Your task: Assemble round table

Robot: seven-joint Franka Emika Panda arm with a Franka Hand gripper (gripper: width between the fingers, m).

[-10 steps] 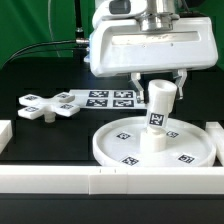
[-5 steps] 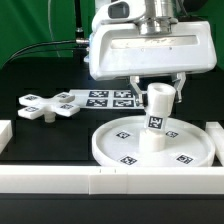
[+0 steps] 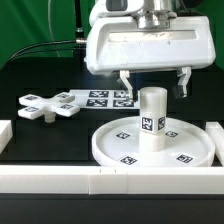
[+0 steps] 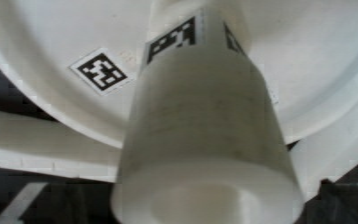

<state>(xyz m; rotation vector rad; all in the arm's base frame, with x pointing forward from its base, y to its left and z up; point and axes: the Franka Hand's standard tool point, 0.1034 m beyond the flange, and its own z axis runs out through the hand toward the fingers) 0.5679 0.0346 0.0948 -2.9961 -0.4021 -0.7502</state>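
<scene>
The white round disc (image 3: 104, 150) lies on the black table with several tags on its top. The short thick post (image 3: 152, 118) stands upright on the disc's middle. My gripper (image 3: 155, 82) is open just above the post's top, with a finger on each side and neither touching it. The four-armed cross piece (image 3: 45, 105) stands on a short stem on the table toward the exterior view's left. In the wrist view the post (image 4: 202, 140) fills the middle, seen from above, with the disc (image 4: 60, 45) under it.
The marker board (image 3: 105, 97) lies flat behind the disc. A long white border block (image 3: 100, 181) runs along the front. Shorter blocks stand at the exterior view's left (image 3: 5, 132) and right (image 3: 215, 131). A green backdrop hangs behind.
The post was tilted between the fingers and now stands upright on the disc. The gripper has opened and let it go.
</scene>
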